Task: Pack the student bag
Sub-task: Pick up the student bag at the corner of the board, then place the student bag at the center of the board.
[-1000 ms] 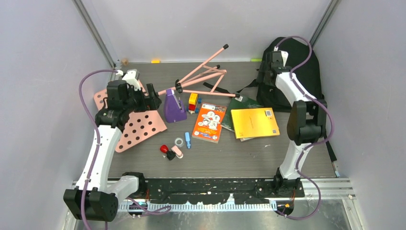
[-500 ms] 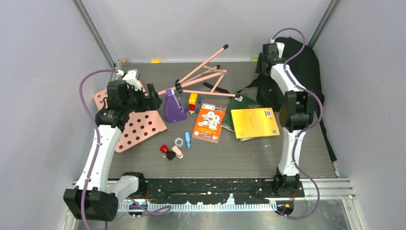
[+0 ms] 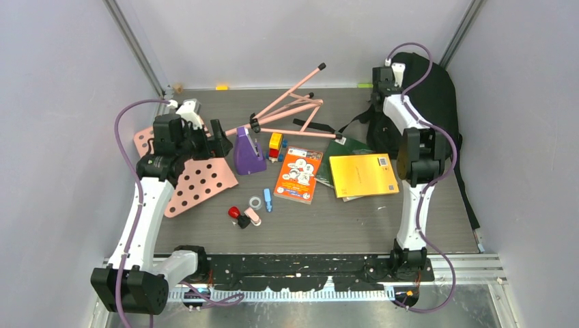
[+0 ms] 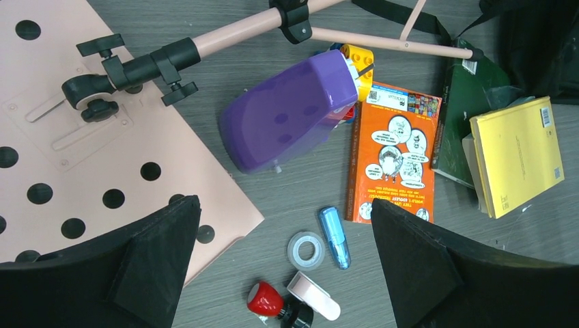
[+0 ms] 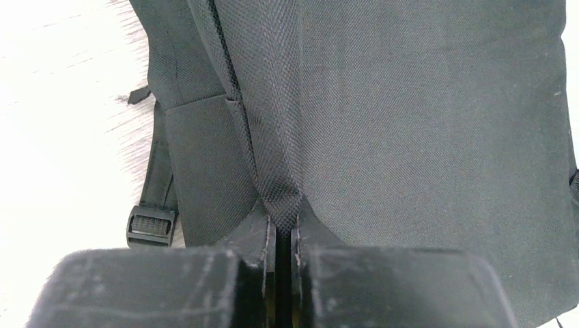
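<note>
The student bag (image 3: 437, 96), a big black fabric backpack, leans in the far right corner. My right gripper (image 3: 379, 76) is at its upper left edge. In the right wrist view the bag (image 5: 423, 116) fills the frame, and my right gripper (image 5: 282, 220) is shut on a pinched fold of its fabric by the zip seam. A strap buckle (image 5: 150, 226) hangs at the left. My left gripper (image 3: 217, 137) hovers open at the left over small items, its black fingers (image 4: 147, 253) wide apart in the left wrist view with nothing between them.
On the table lie a yellow book (image 3: 363, 175), a green book (image 3: 347, 147), an orange booklet (image 3: 299, 173), a purple dispenser (image 3: 248, 153), a pink tripod (image 3: 290, 102), a pink perforated board (image 3: 198, 181), a blue tube (image 4: 334, 237), a tape ring (image 4: 305, 250) and a red-capped piece (image 4: 265, 299).
My right arm moved left and farther back along the bag's top edge, and its gripper went from open to shut on the fabric. The left arm has not moved.
</note>
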Available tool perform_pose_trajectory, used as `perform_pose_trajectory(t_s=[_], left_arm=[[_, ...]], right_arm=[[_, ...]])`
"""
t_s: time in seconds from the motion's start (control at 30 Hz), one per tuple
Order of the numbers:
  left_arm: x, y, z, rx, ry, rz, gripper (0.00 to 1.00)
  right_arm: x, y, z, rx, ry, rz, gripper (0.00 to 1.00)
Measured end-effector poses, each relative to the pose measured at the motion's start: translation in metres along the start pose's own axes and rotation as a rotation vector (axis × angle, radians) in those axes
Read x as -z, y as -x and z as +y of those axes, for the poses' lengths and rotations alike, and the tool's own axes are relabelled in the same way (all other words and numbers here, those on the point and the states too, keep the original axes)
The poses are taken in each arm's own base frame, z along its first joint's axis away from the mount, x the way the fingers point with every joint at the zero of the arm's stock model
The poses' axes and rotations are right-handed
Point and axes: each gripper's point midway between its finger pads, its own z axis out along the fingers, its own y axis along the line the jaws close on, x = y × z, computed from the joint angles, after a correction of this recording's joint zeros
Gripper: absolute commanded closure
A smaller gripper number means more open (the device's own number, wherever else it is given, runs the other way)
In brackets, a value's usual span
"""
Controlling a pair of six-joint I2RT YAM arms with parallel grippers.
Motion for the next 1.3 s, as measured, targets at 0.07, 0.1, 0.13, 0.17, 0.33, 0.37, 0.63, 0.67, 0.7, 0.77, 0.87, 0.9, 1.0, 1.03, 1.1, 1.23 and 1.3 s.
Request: perform_pose_trajectory(t_s=[0.07,0.1,0.13,0.17,0.33,0.37,0.63,0.67,0.7,0.77,0.87,0.9,1.0,1.03,1.1,1.23,1.3], left_arm=[[0.0,0.0,0.0,0.0,0.0,0.002,0.0],[-0.001,0.0,0.0,0.0,0.0,0.002,0.0],[-0.001,0.0,0.0,0.001,-0.001,0.003,0.0],[-0.001,-0.001,0.0,0.001,-0.003,0.003,0.0],[-0.001,-0.002,-0.004,0.0,-0.028,0.008,0.0],[-0.001,-0.002,-0.006,0.0,-0.037,0.009,0.0],[-0.001,-0.008,-0.019,-0.004,-0.123,0.015,0.0],[0.0,-0.007,-0.023,-0.008,-0.142,0.009,0.01],[0.001,-0.006,-0.027,-0.013,-0.165,-0.001,0.01],[0.004,-0.004,-0.033,-0.022,-0.199,-0.016,0.02],[0.009,-0.001,-0.048,-0.046,-0.269,-0.042,0.01],[0.011,-0.001,-0.055,-0.054,-0.3,-0.049,0.01],[0.015,-0.001,-0.081,-0.069,-0.407,-0.059,0.01],[0.016,-0.002,-0.092,-0.069,-0.447,-0.061,0.01],[0.022,-0.004,-0.115,-0.071,-0.525,-0.066,0.01],[0.041,-0.002,-0.165,-0.069,-0.69,-0.087,0.02],[0.05,0.0,-0.186,-0.06,-0.758,-0.094,0.02]], right_arm=[[0.003,-0.001,-0.003,0.0,0.002,-0.014,1.0],[0.005,-0.001,-0.005,-0.002,0.004,-0.023,1.0],[0.011,0.001,-0.009,-0.003,0.006,-0.036,1.0],[0.017,0.003,-0.013,-0.004,0.008,-0.045,0.99],[0.071,0.027,-0.046,-0.017,0.033,-0.137,1.0],[0.085,0.032,-0.054,-0.028,0.046,-0.167,1.0],[0.211,0.077,-0.094,-0.151,0.265,-0.415,1.0],[0.227,0.083,-0.096,-0.166,0.302,-0.447,1.0],[0.245,0.087,-0.098,-0.185,0.346,-0.48,1.0],[0.269,0.089,-0.102,-0.211,0.407,-0.519,1.0],[0.307,0.079,-0.104,-0.253,0.536,-0.564,1.0],[0.32,0.074,-0.103,-0.264,0.585,-0.571,1.0],[0.348,0.058,-0.096,-0.29,0.731,-0.569,0.99],[0.357,0.053,-0.092,-0.293,0.782,-0.558,0.99],[0.372,0.041,-0.083,-0.296,0.877,-0.529,1.0],[0.401,0.016,-0.07,-0.284,1.048,-0.435,1.0],[0.414,0.006,-0.067,-0.279,1.117,-0.397,1.0]])
